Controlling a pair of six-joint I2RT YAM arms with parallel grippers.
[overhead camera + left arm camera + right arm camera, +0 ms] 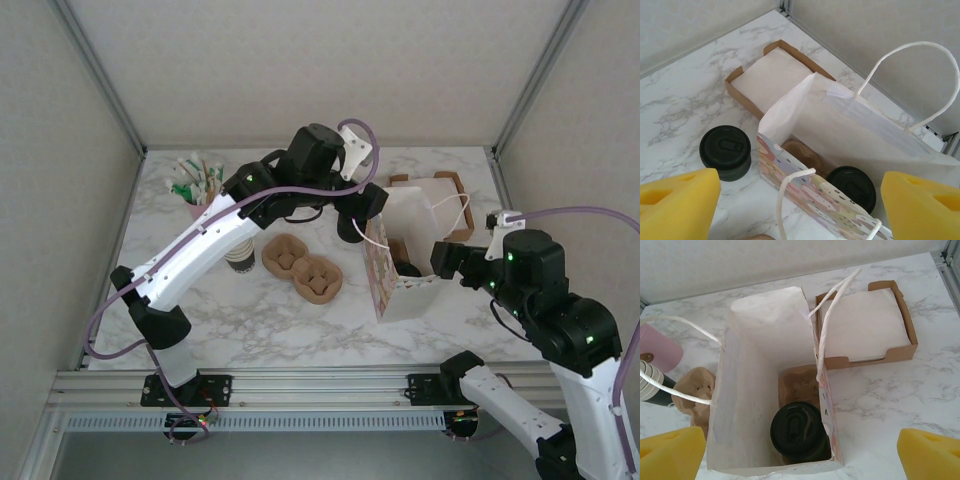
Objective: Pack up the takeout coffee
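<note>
The takeout coffee, a cup with a black lid and dark sides, stands inside the open paper bag on a brown pulp carrier. Its lid shows over the bag's patterned side, and it appears inside the bag from above. My left gripper hovers open above the bag's left edge, holding nothing. My right gripper is open at the bag's right end, looking down into it. From above, the left gripper and right gripper flank the bag.
A cardboard tray of white napkins sits behind the bag. A squat black cylinder stands left of the bag. Pulp cup carriers, a stack of paper cups and a pink holder of sticks lie to the left.
</note>
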